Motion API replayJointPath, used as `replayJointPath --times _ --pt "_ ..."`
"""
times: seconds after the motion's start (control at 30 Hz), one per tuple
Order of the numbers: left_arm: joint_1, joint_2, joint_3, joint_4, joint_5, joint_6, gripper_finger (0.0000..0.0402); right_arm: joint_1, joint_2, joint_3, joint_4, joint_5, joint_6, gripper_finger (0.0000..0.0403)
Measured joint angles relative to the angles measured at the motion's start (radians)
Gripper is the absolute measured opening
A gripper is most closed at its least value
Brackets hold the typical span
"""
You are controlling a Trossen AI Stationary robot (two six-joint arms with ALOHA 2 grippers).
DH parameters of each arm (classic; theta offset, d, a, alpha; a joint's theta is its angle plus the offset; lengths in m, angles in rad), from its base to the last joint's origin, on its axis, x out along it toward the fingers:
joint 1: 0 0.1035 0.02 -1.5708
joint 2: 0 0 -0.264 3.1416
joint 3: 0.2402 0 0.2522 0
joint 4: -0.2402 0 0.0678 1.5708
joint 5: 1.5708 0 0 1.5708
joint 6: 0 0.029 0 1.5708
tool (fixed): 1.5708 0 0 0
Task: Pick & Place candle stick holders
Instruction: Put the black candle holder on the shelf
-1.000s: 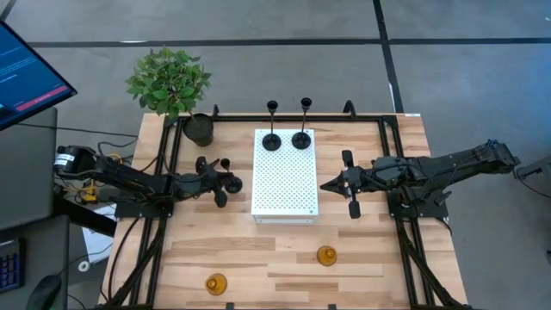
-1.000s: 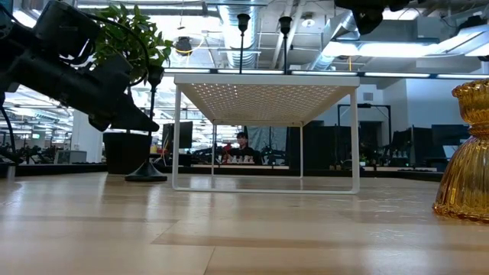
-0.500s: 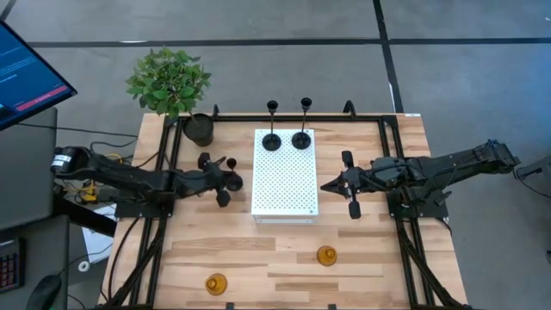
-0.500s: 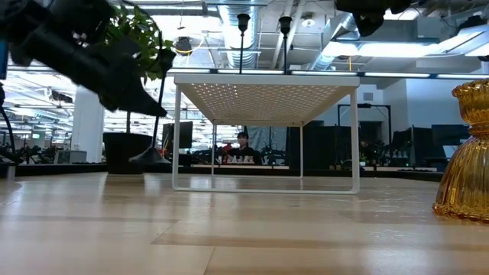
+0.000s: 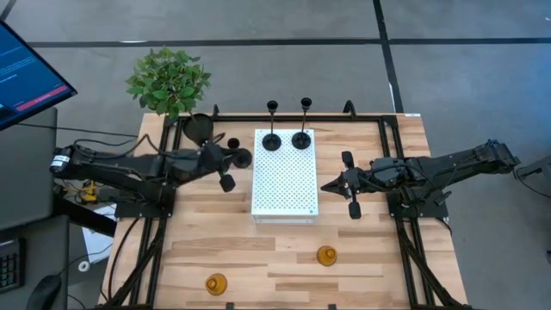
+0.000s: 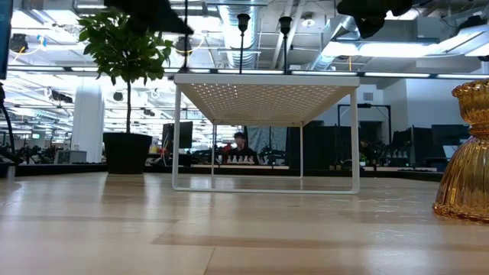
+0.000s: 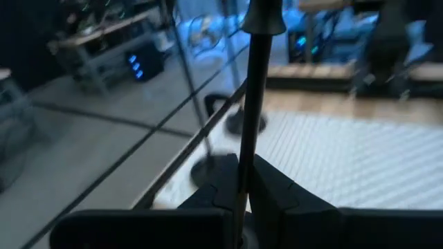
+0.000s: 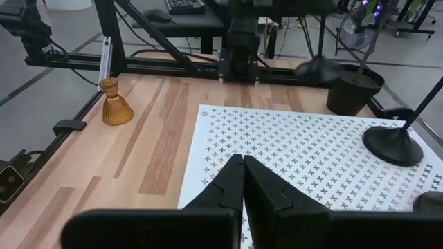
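Carrying toward the white perforated stand (image 5: pixel 285 172), you keep the stem upright to set its base beside the two holders already there. Your left gripper (image 5: pixel 225 161) clamps the black candle stick holder (image 5: pixel 237 158) (now lifted off the table, nearer the stand than before).
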Motion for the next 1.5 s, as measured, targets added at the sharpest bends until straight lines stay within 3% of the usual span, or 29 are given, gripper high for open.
replayJointPath --times 0.23,0.43,0.7,0.87,1.03,1.5 --pt "0.006 0.086 0.122 0.005 0.173 0.024 0.0018 0.000 0.000 0.000 0.001 0.001 -0.001 0.0000" --pt "0.044 0.256 0.221 0.033 0.208 0.023 0.0018 0.000 0.000 0.000 0.001 0.002 -0.002 0.0000" --pt "0.159 0.429 0.307 0.126 0.436 -0.034 0.0019 0.000 0.000 0.000 0.001 -0.001 -0.001 0.0000" --pt "0.205 0.472 0.307 0.173 0.444 -0.079 0.0019 0.000 0.000 0.000 -0.015 -0.001 0.000 0.0000" --pt "0.225 0.512 0.307 0.211 0.518 -0.108 0.0019 0.000 0.000 0.000 -0.022 -0.001 0.000 0.0000" --pt "0.243 0.537 0.307 0.216 0.519 -0.113 0.0019 0.000 0.000 0.000 -0.025 -0.002 0.000 0.0000"
